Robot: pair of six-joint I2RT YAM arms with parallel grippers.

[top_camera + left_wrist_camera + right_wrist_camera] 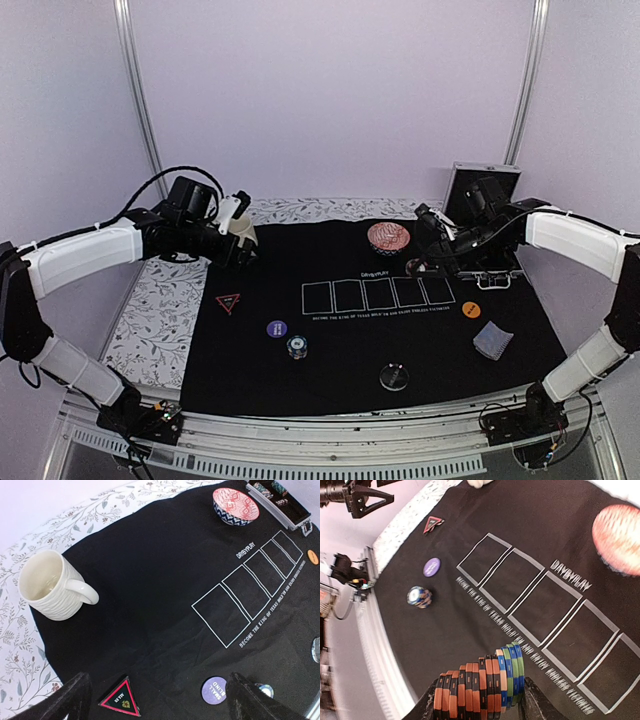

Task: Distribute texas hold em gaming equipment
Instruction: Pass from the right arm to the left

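Observation:
My right gripper is shut on a row of orange, black, blue and green poker chips, held edge-on above the black mat's right side. A small chip stack stands on the mat beside the purple disc. The red-edged triangle lies at the left. An orange disc, a clear disc and grey-blue cards lie to the right. My left gripper hangs open above the mat, near the triangle and purple disc, with nothing between its fingers.
A cream mug stands at the mat's far left corner, close to my left gripper. A red patterned bowl sits at the far middle. An open chip case stands at the back right. Five white card outlines mark the mat's centre.

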